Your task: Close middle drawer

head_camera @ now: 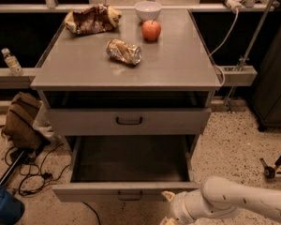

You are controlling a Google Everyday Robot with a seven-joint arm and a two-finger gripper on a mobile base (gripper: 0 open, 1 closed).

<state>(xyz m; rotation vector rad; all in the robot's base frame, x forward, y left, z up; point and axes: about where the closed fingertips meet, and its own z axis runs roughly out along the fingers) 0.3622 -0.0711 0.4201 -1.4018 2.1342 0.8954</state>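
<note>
Two drawers show in the grey cabinet [42,81]: the top drawer [129,121], out a crack, and the middle drawer [91,191], pulled far out toward the camera. The middle drawer's long axis runs left-right, and its front faces the camera with one black handle [129,196] at centre.

On the tabletop are one white bowl [148,9], one apple [151,30], one crushed can [124,51] lying on its side, and one crumpled bag [91,18]. One bottle [11,61] stands on the left ledge, with one brown sack [21,121] and cables [28,172] on the floor below.

The gripper [168,208] sits low, just beside the middle drawer front's right end, possibly touching it. The arm [234,200] comes in from the right. The gripper is fully open and grips nothing.
</note>
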